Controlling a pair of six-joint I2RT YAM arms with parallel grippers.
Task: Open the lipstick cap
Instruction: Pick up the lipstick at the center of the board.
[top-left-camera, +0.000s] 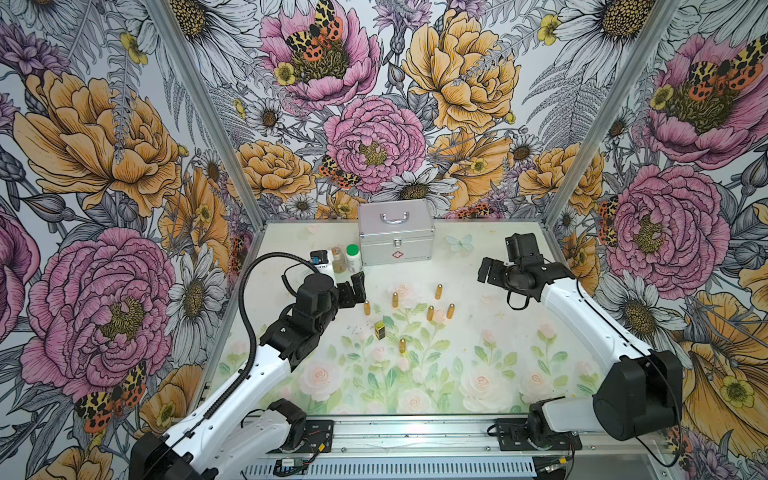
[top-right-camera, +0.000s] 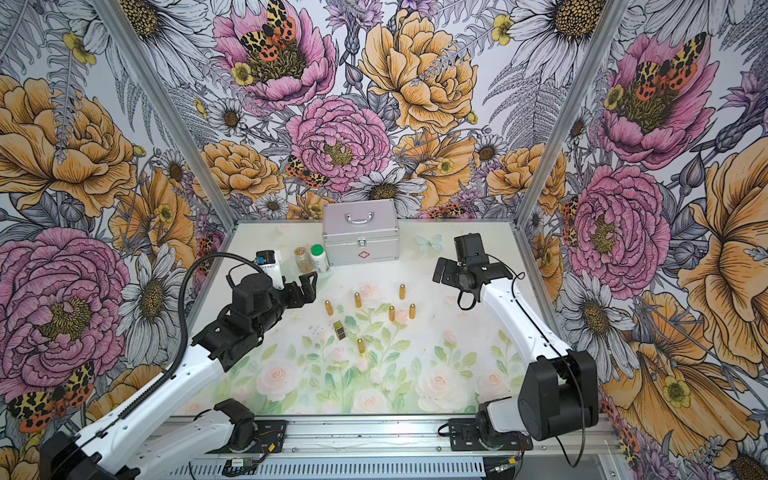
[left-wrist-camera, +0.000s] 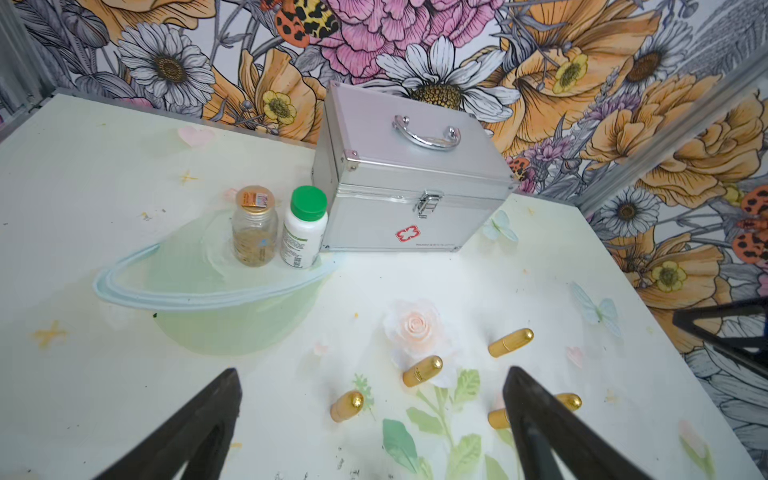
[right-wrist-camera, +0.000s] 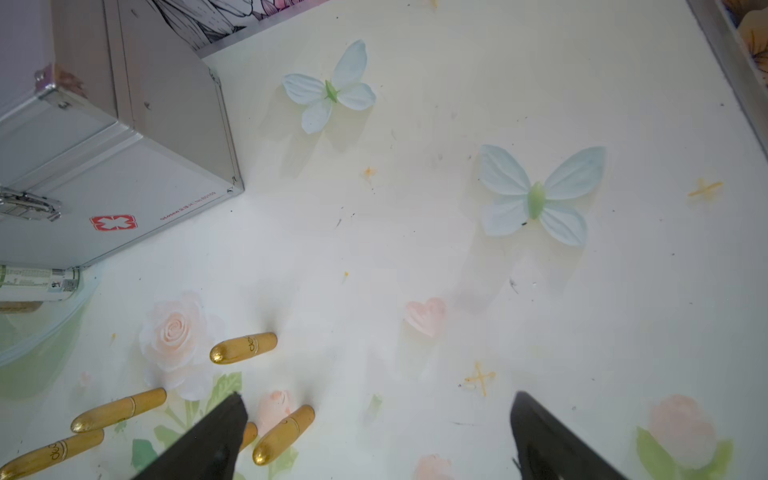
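Several gold bullet-shaped lipsticks (top-left-camera: 395, 299) (top-right-camera: 357, 299) stand upright mid-table, caps on, with a square gold-and-black lipstick (top-left-camera: 379, 330) in front of them. My left gripper (top-left-camera: 358, 291) (left-wrist-camera: 370, 372) is open and empty, hovering just left of the nearest gold lipstick (top-left-camera: 367, 307) (left-wrist-camera: 347, 406), which shows between its fingers in the left wrist view. My right gripper (top-left-camera: 484, 270) (right-wrist-camera: 378, 397) is open and empty, raised to the right of the group. A gold lipstick (right-wrist-camera: 284, 434) lies close to one of its fingertips (right-wrist-camera: 232, 411) in the right wrist view.
A silver first-aid case (top-left-camera: 396, 237) stands shut at the back centre. Left of it are a green-capped white bottle (top-left-camera: 353, 257) and a small amber jar (top-left-camera: 338, 261). Flowered walls close in the table (top-left-camera: 519, 353) on three sides.
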